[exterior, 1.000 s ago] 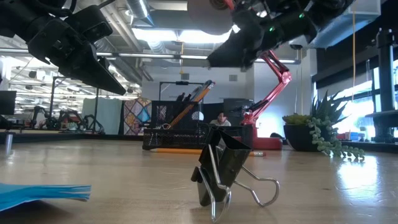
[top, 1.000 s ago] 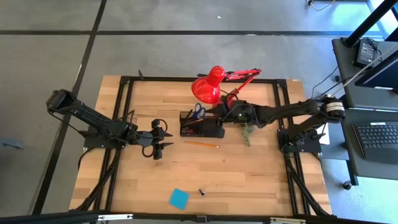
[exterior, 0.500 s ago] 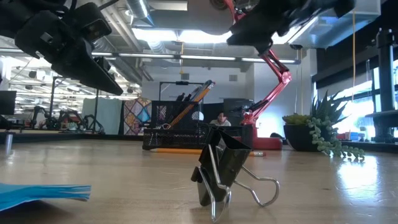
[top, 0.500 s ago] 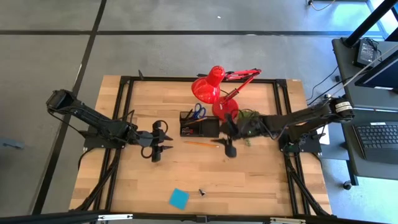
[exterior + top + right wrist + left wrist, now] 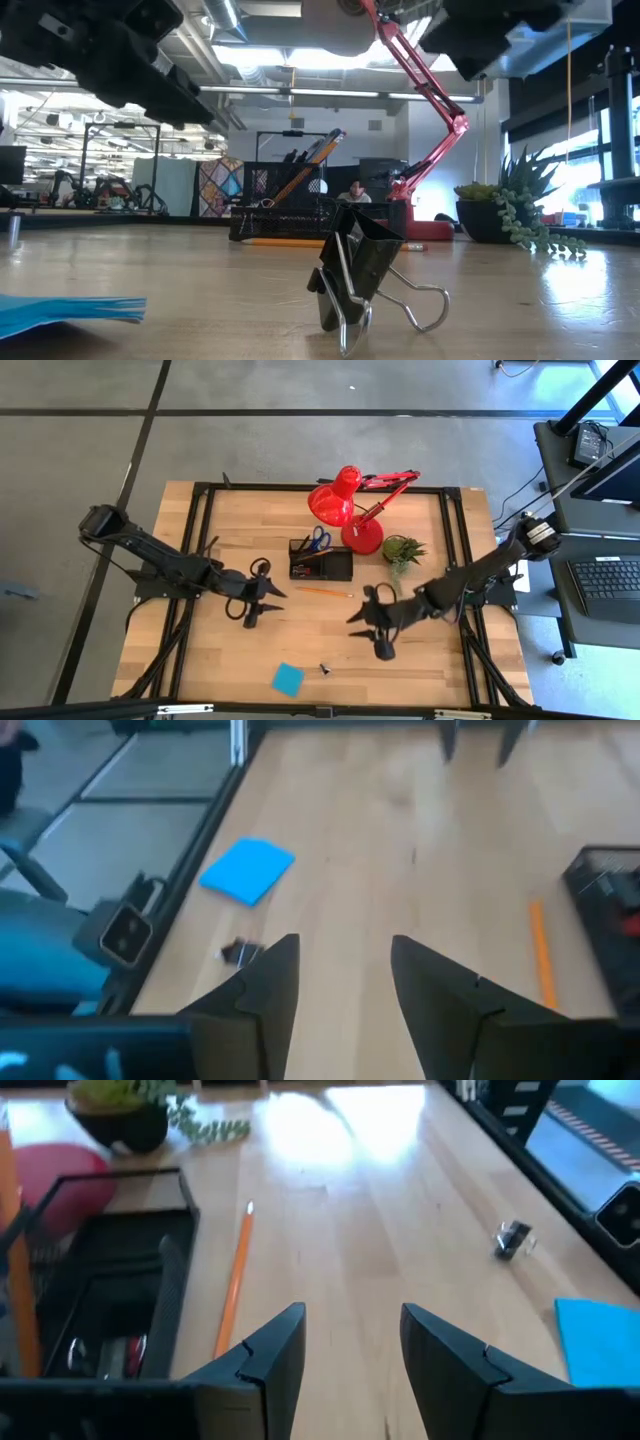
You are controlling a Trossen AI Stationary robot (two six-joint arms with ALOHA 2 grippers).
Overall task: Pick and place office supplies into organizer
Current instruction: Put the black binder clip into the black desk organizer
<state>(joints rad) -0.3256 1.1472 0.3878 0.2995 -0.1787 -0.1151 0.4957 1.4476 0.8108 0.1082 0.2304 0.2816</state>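
High view shows the organizer (image 5: 321,563), a small black tray, standing near the middle of the bench (image 5: 420,660), with the blue-handled scissors (image 5: 318,539) upright in its far part and dark items in its other compartments. Just on the near side of the organizer lies an orange pencil (image 5: 323,591), loose on the wood. Well nearer than the organizer, close to the bench's front edge, lies the blue sticky-note pad (image 5: 287,679), and just beside the pad sits a black clip (image 5: 325,669). Behind and to the right of the organizer stands the red lamp (image 5: 349,510), and to the right of the organizer, past the lamp's base, the small potted plant (image 5: 402,549).

Left of the organizer, the left gripper (image 5: 262,597) hangs over the wood with its fingers apart and nothing between them. Nearer than the organizer and to its right, between the pencil and the clip, the right gripper (image 5: 372,630) hangs with its fingers apart, empty as well.
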